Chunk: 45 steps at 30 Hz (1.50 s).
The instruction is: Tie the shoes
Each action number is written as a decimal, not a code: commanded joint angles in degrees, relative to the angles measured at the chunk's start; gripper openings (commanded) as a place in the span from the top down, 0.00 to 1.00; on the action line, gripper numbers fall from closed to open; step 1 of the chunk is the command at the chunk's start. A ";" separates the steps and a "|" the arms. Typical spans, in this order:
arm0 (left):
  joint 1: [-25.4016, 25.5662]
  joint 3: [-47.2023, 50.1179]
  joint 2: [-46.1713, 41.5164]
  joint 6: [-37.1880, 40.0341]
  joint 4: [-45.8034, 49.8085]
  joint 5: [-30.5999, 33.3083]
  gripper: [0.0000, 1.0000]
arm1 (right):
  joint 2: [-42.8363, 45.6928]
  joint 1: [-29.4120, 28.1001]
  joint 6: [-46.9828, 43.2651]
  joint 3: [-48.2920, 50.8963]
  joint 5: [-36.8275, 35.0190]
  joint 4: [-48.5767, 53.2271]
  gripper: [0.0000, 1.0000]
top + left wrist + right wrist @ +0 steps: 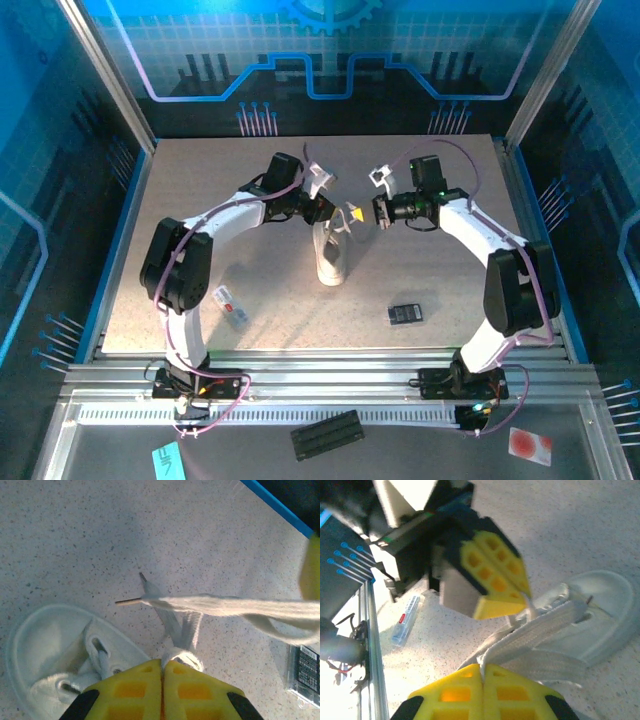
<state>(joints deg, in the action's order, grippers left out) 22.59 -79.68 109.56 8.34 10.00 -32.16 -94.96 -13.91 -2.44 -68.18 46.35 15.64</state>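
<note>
Rails (320, 375) of aluminium cross the bottom of the top view. Above them, on the speckled table (200, 190), we record a flat white-and-red packet (230, 305) at lower left and a small black device (404, 313) at lower right, well apart. Between these and higher up, at frame centre, the white sneaker (331, 265) stands on its sole. Over its upper end the left gripper (346, 214) and the right gripper (381, 212) face each other, near but not touching. Beyond them a blue panelled back wall (320, 60) closes the top of the frame.

In the left wrist view we find the left gripper's yellow fingers (135, 692) at bottom centre. They are clenched pad to pad, with the pale laces (225, 605) rising from the sneaker and pinched at their tip. One strand runs taut across mid-frame to the right edge, towards a blurred yellow shape (311, 570) that we cannot identify with certainty. The sneaker sits at lower left, and the black device shows at the lower right edge.

In the right wrist view the right gripper's yellow fingers (515, 695) at bottom centre are likewise pressed together. They grip a flat strand of the laces that leaves their seam and leads up and right to the sneaker at the right of the frame. The left gripper hangs at upper centre, its tip meeting the laces just above the sneaker. The packet lies at mid-left, near the rails.
</note>
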 commanded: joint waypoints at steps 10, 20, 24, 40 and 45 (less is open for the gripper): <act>-2.63 -4.33 3.27 -6.98 3.13 -4.30 0.94 | 5.72 -1.21 -8.63 4.69 3.65 -4.89 0.97; -4.04 -6.19 5.10 -9.74 4.58 -5.98 0.94 | 6.74 -2.58 -16.73 4.42 2.53 1.31 0.98; -4.04 -6.17 5.10 -9.83 4.85 -6.07 0.95 | 4.27 -4.82 -21.40 1.05 -1.35 8.60 0.98; -4.13 -6.28 4.42 -9.47 6.26 -5.45 0.95 | -1.46 -7.87 -19.68 -6.19 -14.74 17.66 1.00; -4.31 -6.08 4.43 -9.48 6.46 -5.12 0.95 | -0.91 -7.88 -18.71 -5.93 -17.02 16.68 1.00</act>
<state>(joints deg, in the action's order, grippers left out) 18.90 -84.18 113.75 -1.21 14.76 -36.29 -96.05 -21.10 -21.87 -72.77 31.64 30.96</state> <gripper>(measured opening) 0.053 0.041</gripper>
